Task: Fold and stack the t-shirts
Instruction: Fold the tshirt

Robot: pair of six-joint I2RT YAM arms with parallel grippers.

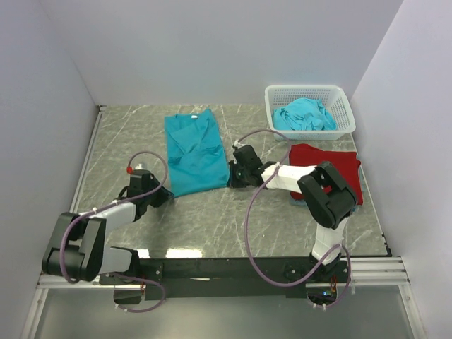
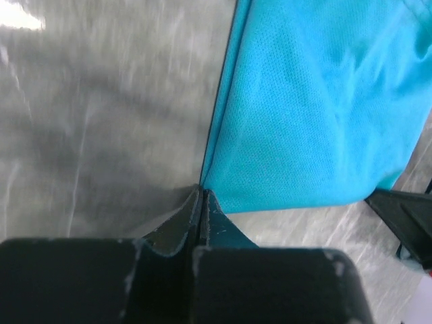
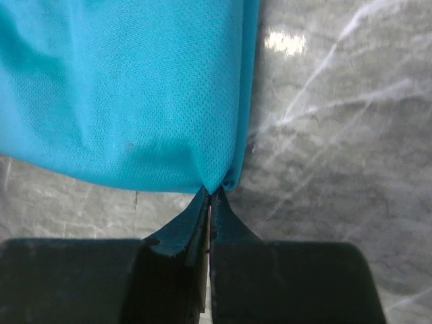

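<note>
- A grey marbled table (image 1: 212,226) is seen from above, with white walls on three sides and two black-and-white robot arms mounted at its near edge.
- A long teal t-shirt (image 1: 194,152) lies flat on the left-centre of the table. It is folded into a narrow strip, with its neckline at the far end and its hem toward the arms.
- The left gripper (image 1: 167,195) sits at the near left corner of that shirt. In its wrist view the gripper (image 2: 201,192) has its fingers pressed together, and the corner of the fabric (image 2: 317,115) meets their tips.
- The right gripper (image 1: 232,175) sits at the near right corner. Up close, the gripper (image 3: 210,196) is clamped shut, and the cloth (image 3: 135,88) puckers where the tips pinch it.
- A folded red t-shirt (image 1: 339,169) lies flat on the right side of the table, partly hidden under the right arm.
- A white lattice basket (image 1: 346,106) stands in the far right corner, just beyond the red shirt.
- Crumpled teal t-shirts (image 1: 304,114) are heaped inside the basket; their number cannot be told.
</note>
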